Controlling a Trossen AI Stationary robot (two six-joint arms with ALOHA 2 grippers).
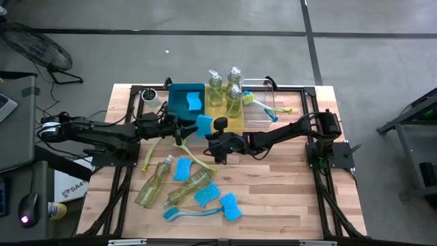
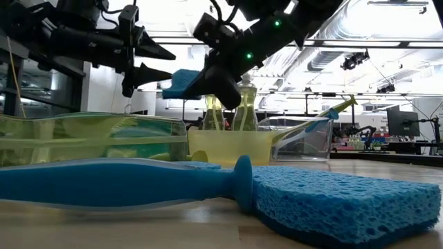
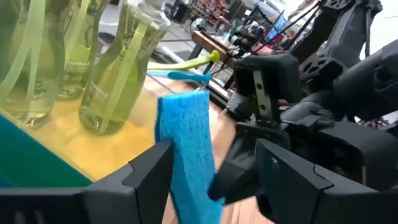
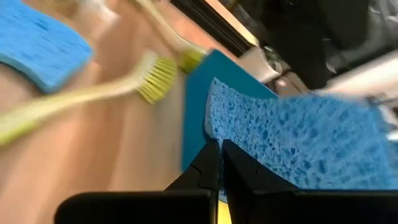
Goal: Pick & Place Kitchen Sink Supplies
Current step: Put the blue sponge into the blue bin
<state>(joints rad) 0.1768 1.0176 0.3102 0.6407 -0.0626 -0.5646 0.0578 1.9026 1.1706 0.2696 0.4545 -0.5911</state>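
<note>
The left gripper point(image 1: 191, 127) reaches in from the table's left and has its two fingers part open around a bright-blue sponge point(image 1: 204, 124). In the left wrist view the sponge point(image 3: 188, 149) stands on edge, its long axis running upright out of the jaws. It hangs above the table just in front of the yellow tray point(image 1: 235, 121), beside the blue bin point(image 1: 179, 102).

The right gripper point(image 1: 213, 145) comes in from the right, its fingers pressed together on the edge of the same sponge; its wrist view shows the sponge point(image 4: 298, 143) just past its fingertips.

Three clear soap bottles point(image 1: 234, 100) stand upright in the yellow tray. A second blue sponge point(image 1: 194, 102) leans inside the blue bin. In the clear bin point(image 1: 263, 113) to the right lie a yellow-green brush point(image 1: 268, 106) and a blue brush point(image 1: 272, 116), handles pointing right.

Nearer on the wooden table point(image 1: 287, 198), two soap bottles point(image 1: 153, 181) lie on their sides, the left one's pump toward the far right, the other's toward the near left. Three more blue sponges point(image 1: 182, 169) lie flat around them, and a blue dish brush point(image 1: 191, 212) lies along the near edge, long axis left to right, head at the left. A yellow-green brush point(image 1: 151, 154) lies under the left arm. A small white cup point(image 1: 149, 97) stands at the far left corner.
</note>
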